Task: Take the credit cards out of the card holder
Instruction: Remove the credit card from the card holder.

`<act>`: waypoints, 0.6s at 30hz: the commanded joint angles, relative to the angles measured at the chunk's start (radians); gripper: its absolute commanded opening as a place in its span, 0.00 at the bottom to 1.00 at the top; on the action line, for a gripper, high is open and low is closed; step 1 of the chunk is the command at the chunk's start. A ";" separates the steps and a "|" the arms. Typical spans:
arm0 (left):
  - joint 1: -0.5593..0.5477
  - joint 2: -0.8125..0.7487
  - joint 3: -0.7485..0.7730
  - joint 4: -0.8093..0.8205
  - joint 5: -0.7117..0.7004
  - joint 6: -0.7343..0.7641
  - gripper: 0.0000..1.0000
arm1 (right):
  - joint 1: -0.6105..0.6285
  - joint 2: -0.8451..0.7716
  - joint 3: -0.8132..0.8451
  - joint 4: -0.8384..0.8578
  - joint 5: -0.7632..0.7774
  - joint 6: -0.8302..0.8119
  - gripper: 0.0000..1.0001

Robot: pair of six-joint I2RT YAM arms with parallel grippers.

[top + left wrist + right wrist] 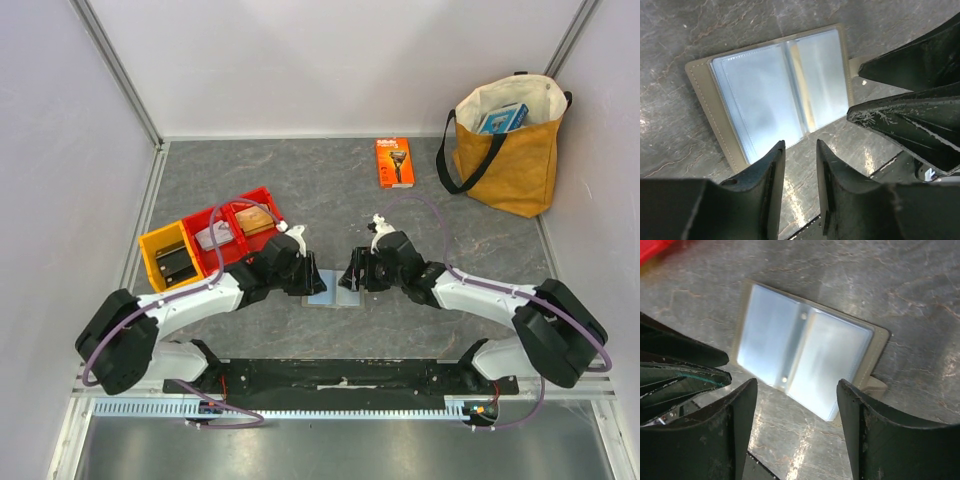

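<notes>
Top external: grey folding card holder point(335, 295) lies open on table point(452, 316) between our left gripper point(800, 150), jaws narrowly apart, and right gripper point(796, 390), jaws wide, both empty. Cards unseen; next, pinch one out.

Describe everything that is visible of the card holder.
The card holder lies open and flat on the grey table. Its cover looks grey-beige, stitched along the edge, with a short tab on one side. Inside are glossy pale blue plastic sleeves; no card shows in them. The left gripper and right gripper stand open, one at each side; neither touches it.
</notes>
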 commanded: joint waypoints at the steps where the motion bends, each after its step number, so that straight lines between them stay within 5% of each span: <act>1: -0.007 0.046 -0.057 0.132 0.011 -0.059 0.34 | 0.006 0.028 0.025 -0.008 0.088 0.033 0.69; 6: -0.005 0.070 -0.140 0.166 -0.004 -0.133 0.26 | 0.006 0.038 0.007 -0.009 0.114 0.037 0.61; 18: -0.005 0.021 -0.218 0.141 -0.057 -0.194 0.22 | 0.006 0.100 -0.024 0.057 0.085 0.052 0.49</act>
